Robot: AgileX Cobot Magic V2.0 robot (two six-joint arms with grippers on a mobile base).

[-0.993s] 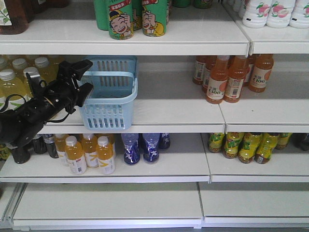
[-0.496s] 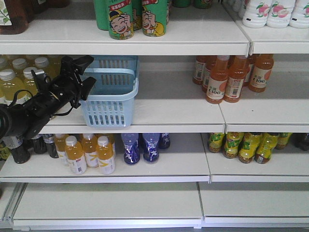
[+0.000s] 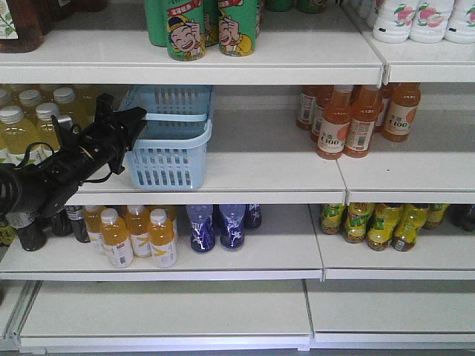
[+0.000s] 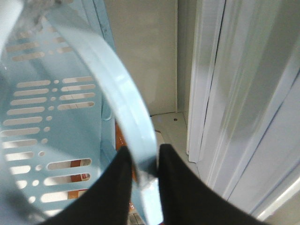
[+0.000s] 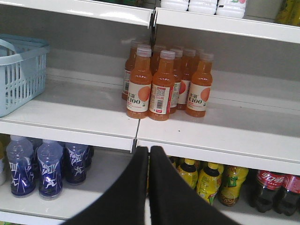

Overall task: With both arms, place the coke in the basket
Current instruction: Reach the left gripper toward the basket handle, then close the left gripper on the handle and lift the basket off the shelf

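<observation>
On the middle shelf point(image 3: 260, 178), left of centre, the basket point(image 3: 172, 152) sat with one short slotted end facing out. Its long axis ran from the shelf's front edge back toward the rear wall, and its open top faced up. One flat handle point(image 3: 175, 116) crossed the opening from side to side. The left gripper point(image 4: 144, 161) reached in from the left at the basket's near left corner. In the wrist view its two black fingers point(image 4: 112, 187) pinched a flat, curved pale blue strip of the basket. That strip looked like a handle, though handle or rim could not be told for certain.

Down on the lower shelf point(image 5: 93, 190), at the far right edge of the right wrist view, the coke point(image 5: 267, 185) stood upright with its long axis vertical. The red label's white script faced outward, and the cap was hidden behind the shelf edge above. A second red-labelled bottle point(image 5: 287, 190) stood touching its right side, and yellow-green bottles point(image 5: 208, 180) stood just to its left. The coke was well apart from the basket, one shelf lower and far to the right.

The right gripper point(image 5: 149, 157) hung in front of the shelving with its fingers pressed together on nothing, below a cluster of orange bottles point(image 5: 161, 86). Blue-purple bottles point(image 5: 47, 168) stood on the lower shelf under the basket.
</observation>
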